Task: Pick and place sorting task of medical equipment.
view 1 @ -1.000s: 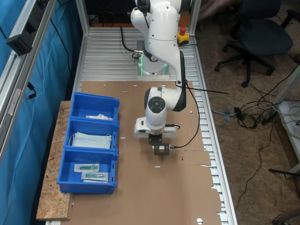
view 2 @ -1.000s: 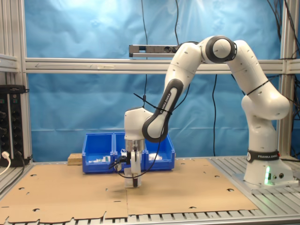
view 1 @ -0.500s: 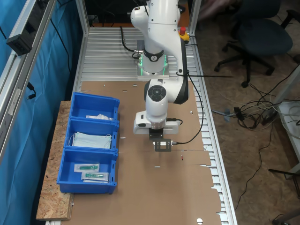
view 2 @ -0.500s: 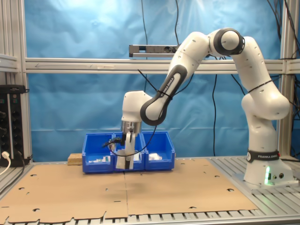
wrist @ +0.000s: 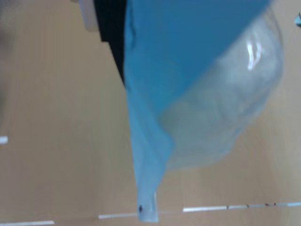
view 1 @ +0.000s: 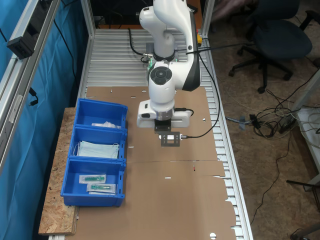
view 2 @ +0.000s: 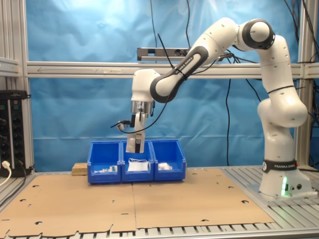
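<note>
Gripper [view 2: 135, 148] hangs high over the cardboard [view 1: 170, 200], clenched on a packet [wrist: 207, 94], near my blue bins [view 1: 95, 160].

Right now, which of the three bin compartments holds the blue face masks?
The middle compartment of the blue bin. The end one nearer the robot base holds white packets, and the far end one holds clear packets with green-tipped instruments.

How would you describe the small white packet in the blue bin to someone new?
Look at the blue plastic three-compartment bin at the first exterior view's left. The small flat white packet lies in the end compartment nearest the robot's base. Its neighbours hold pale-blue pleated face masks and clear packets with green-tipped instruments; it alone is plain white.
</note>
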`<state>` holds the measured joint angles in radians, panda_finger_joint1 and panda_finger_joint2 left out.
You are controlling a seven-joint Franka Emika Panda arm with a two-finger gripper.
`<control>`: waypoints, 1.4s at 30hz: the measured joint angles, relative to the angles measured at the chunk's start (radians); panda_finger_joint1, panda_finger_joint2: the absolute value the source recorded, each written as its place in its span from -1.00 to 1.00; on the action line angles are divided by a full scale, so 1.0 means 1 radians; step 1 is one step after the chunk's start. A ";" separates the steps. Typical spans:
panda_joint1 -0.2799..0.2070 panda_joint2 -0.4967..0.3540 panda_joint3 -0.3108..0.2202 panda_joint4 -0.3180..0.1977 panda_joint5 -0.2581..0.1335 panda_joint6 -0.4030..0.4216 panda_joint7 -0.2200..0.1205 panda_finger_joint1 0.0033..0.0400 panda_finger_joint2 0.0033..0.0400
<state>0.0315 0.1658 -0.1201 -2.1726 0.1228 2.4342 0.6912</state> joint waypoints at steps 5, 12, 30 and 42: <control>-0.048 -0.047 -0.001 -0.001 0.000 -0.077 0.000 -0.87 -0.87; -0.132 -0.083 -0.003 -0.013 0.000 -0.149 0.000 -0.87 -0.87; -0.347 -0.096 -0.045 -0.043 0.000 -0.241 0.000 -0.87 -0.87; -0.393 -0.096 -0.114 -0.043 0.000 -0.244 0.000 -0.87 -0.87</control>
<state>-0.3618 0.0703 -0.2345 -2.2158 0.1228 2.1897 0.6912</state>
